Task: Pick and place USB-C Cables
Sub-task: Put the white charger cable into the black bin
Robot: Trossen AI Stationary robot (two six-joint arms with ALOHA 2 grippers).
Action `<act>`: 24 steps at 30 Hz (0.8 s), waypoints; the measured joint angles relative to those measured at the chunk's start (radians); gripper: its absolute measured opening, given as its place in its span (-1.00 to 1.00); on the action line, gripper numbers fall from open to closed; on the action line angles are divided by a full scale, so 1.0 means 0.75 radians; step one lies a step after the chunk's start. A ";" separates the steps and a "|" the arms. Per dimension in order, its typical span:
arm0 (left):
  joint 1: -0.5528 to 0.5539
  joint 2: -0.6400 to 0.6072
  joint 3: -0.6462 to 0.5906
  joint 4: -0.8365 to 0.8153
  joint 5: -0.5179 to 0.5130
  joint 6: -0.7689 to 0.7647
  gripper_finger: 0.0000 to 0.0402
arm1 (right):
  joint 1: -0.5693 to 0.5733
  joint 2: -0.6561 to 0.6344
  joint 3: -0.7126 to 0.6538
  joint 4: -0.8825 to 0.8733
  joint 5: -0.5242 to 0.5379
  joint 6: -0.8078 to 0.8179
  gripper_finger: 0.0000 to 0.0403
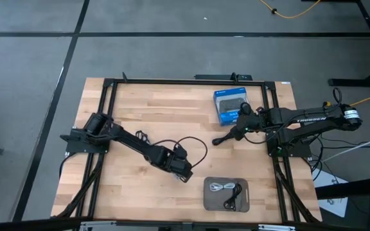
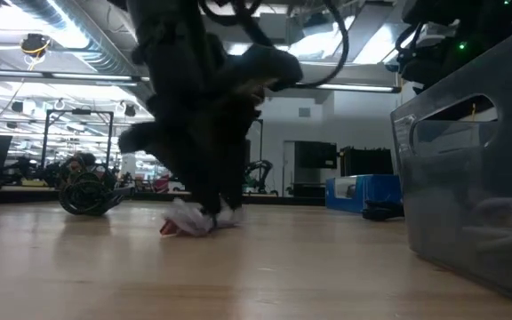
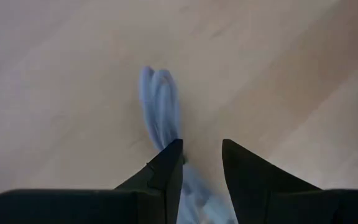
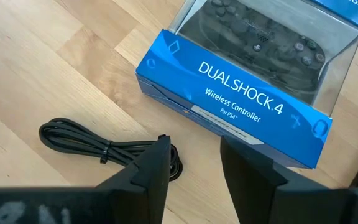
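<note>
At lower centre of the high view our left tool (image 1: 186, 174) sits low on the pale wood-grain surface (image 1: 146, 115), its two dark wedge-shaped fingers (image 3: 166, 171) parted around a pale, soft-looking looped cable bundle (image 3: 160, 112) without closing on it. In the low view that white cable (image 2: 198, 220) lies crumpled on the surface under the arm. At right of centre in the high view our right tool (image 1: 231, 135) hangs with fingers apart well above the table near a black coiled cable (image 4: 104, 146), tied at its middle, beside the glossy blue box (image 4: 241, 106). Further cables, white and black, lie in the grey rectangular tray (image 1: 208, 192) at the lower middle.
</note>
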 joint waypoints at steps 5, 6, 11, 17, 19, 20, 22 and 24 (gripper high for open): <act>-0.003 0.064 0.003 0.052 0.019 0.000 -0.47 | 0.000 0.000 0.000 -0.004 0.000 -0.001 -0.28; -0.005 0.065 0.004 0.057 0.021 0.002 -0.47 | 0.000 -0.001 0.000 -0.004 0.000 -0.001 -0.28; -0.011 0.061 0.003 0.067 0.015 0.006 -0.47 | 0.000 -0.001 0.000 -0.006 0.001 -0.005 -0.28; -0.033 0.049 0.105 0.046 -0.075 0.140 -0.47 | 0.000 -0.001 0.000 -0.005 0.001 -0.006 -0.28; -0.038 0.045 0.154 -0.027 -0.093 0.160 -0.47 | 0.000 -0.001 0.000 -0.005 0.001 -0.009 -0.28; -0.038 0.045 0.173 -0.074 -0.101 0.161 -0.47 | 0.000 -0.001 0.000 -0.005 0.001 -0.020 -0.28; -0.036 0.045 0.196 -0.186 -0.118 0.141 -0.47 | 0.000 0.000 0.000 -0.005 0.001 -0.035 -0.28; -0.036 0.045 0.209 -0.291 -0.137 0.089 -0.47 | 0.000 -0.001 0.000 -0.005 0.001 -0.035 -0.28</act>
